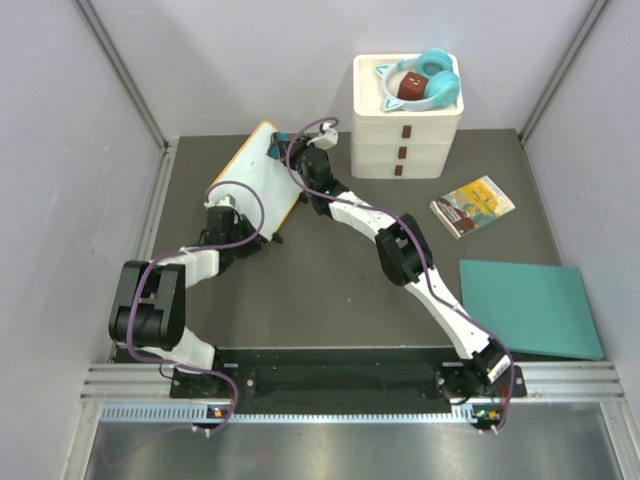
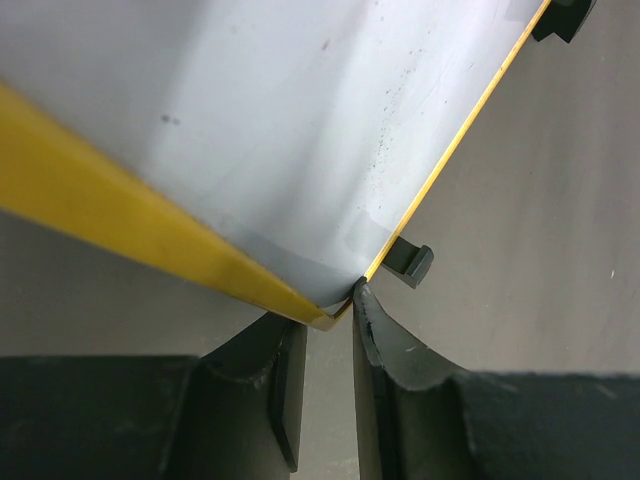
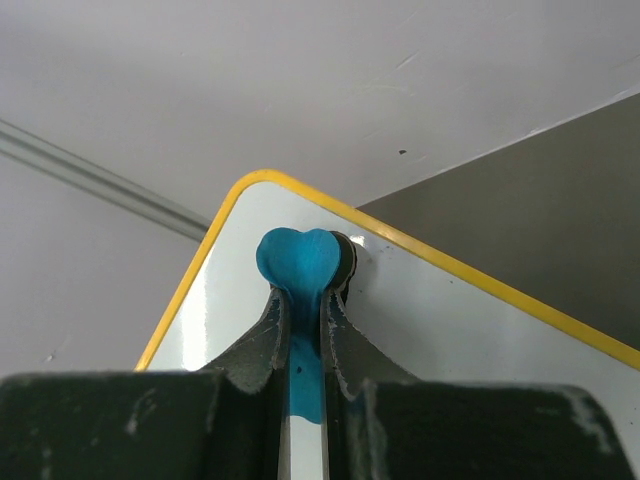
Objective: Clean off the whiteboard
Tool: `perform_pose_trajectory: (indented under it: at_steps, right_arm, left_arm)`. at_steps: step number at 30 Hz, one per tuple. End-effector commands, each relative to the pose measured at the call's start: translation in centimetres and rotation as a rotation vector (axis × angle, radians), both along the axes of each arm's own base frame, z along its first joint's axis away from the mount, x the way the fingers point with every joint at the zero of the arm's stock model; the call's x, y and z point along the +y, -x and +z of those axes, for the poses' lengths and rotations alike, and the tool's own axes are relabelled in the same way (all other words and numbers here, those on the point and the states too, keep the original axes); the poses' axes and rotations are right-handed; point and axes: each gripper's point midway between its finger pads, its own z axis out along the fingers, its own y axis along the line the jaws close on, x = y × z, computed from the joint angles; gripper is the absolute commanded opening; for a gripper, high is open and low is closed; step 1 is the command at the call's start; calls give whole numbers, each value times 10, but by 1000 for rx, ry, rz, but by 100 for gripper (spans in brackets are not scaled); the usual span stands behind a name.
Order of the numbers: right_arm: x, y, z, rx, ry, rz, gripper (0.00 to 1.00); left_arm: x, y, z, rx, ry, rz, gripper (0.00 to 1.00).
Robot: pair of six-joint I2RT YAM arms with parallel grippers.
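The board lies at about 11 o'clock on the table, turned slantwise, its long sides running from 7 to 1 o'clock. Whether it lies flat or leans on its feet I cannot tell.

Its face looks almost clean. No bold scribble shows in any view. The left wrist view shows only a scatter of faint black specks towards the edge at 3 o'clock, with a dull smear near the held corner. I judge the wiping nearly done, with that dust left to clear and perhaps some patch hidden under the right arm.

The yellow rim is whole, and a black foot sticks out beside the near corner.

The left gripper is closed tight on that near corner, at 6 o'clock of the board, steadying it. The right gripper is closed on a blue eraser, whose rounded head is against the board's far corner at 1 o'clock.

Farther out, white drawers stand at 1 o'clock on the table, with teal headphones in a tray on top. A book lies at 2 o'clock, and a teal sheet lies at 4 o'clock, well apart from the board.
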Motion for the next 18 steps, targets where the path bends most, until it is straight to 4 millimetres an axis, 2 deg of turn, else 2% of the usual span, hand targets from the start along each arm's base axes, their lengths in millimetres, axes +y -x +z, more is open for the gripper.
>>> perform_pose_trajectory:
  at_steps: [1, 9, 13, 17, 18]
  right_arm:
    - [10, 8, 43, -75, -46, 30, 0]
    - [17, 19, 76, -131, -91, 50, 0]
    - [27, 29, 82, -157, -97, 79, 0]
    - [37, 35, 75, -154, -107, 105, 0]
    - [41, 37, 68, -149, -109, 110, 0]
  left_arm:
    - [25, 67, -59, 278, -156, -4, 0]
    - [23, 66, -59, 273, -162, -11, 0]
    - [22, 67, -59, 276, -164, -13, 0]
    - [22, 66, -58, 273, -164, -13, 0]
    - [22, 66, -58, 271, -166, -14, 0]
